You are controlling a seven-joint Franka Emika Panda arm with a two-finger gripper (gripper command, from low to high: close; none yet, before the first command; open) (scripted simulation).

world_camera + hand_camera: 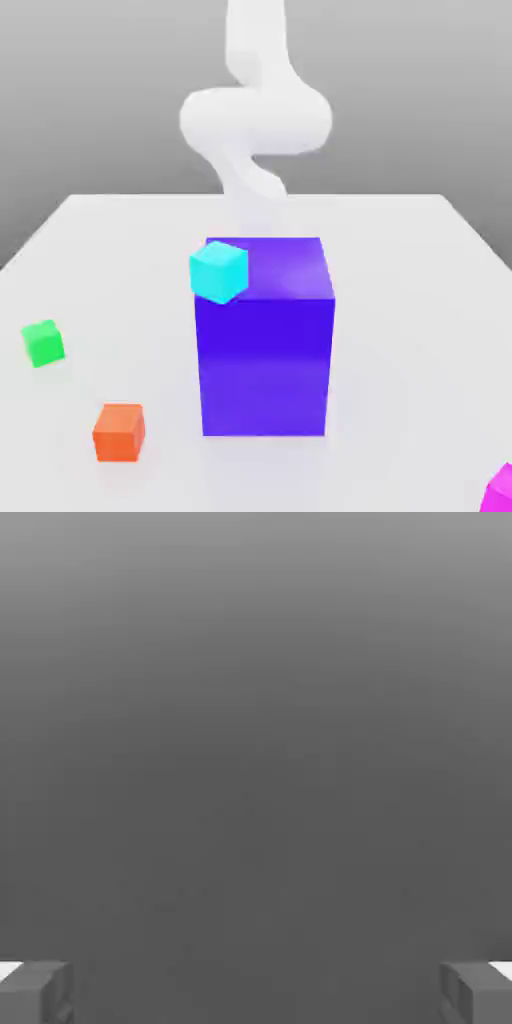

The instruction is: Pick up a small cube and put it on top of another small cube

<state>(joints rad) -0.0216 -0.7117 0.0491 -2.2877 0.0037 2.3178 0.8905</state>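
The small magenta cube (pixel 500 490) lies at the table's front corner on the exterior view's right, cut off by the picture's edge. The small green cube (pixel 42 342) sits far off on the exterior view's left, near the table's side edge. My white arm (pixel 255 120) rises at the back of the table, behind the big block and far from both cubes. In the hand view my gripper (pixel 256 992) is open, its grey fingertips (pixel 35 992) wide apart with nothing between them, facing a plain grey background.
A tall blue-purple block (pixel 265 340) stands mid-table between the two small cubes. A cyan cube (pixel 219 271) shows at its upper corner on the exterior view's left. An orange cube (pixel 119 431) sits in front of the green one.
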